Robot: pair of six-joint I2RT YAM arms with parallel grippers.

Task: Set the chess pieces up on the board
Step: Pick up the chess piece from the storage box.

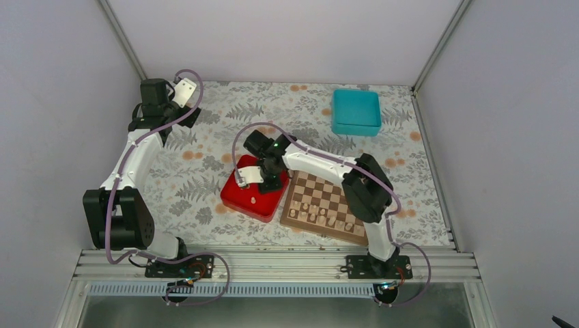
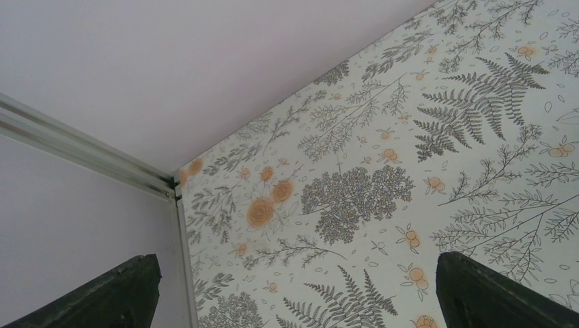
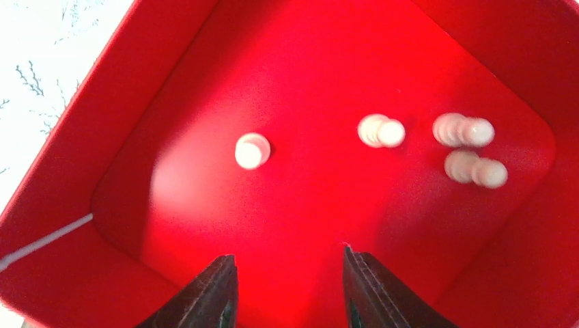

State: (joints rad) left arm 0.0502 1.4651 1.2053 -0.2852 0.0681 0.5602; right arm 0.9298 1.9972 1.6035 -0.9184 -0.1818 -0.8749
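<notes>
Fern-print tabletop (image 1: 205,171). On it the board (image 1: 326,198), by the right arm's base, with some pale chess pieces (image 1: 321,217) standing on its near rows. The red tray (image 1: 239,198) is just beside the board's left edge. The teal box (image 1: 356,111) is far back, well apart. Over the tray the right pincer (image 3: 288,266) has fingers apart, empty, with four more pieces blurred on the tray floor. At the far-left corner the left pincer (image 2: 298,266) is wide apart, empty.

Bright, even light; blurred, overexposed wrist close-up
</notes>
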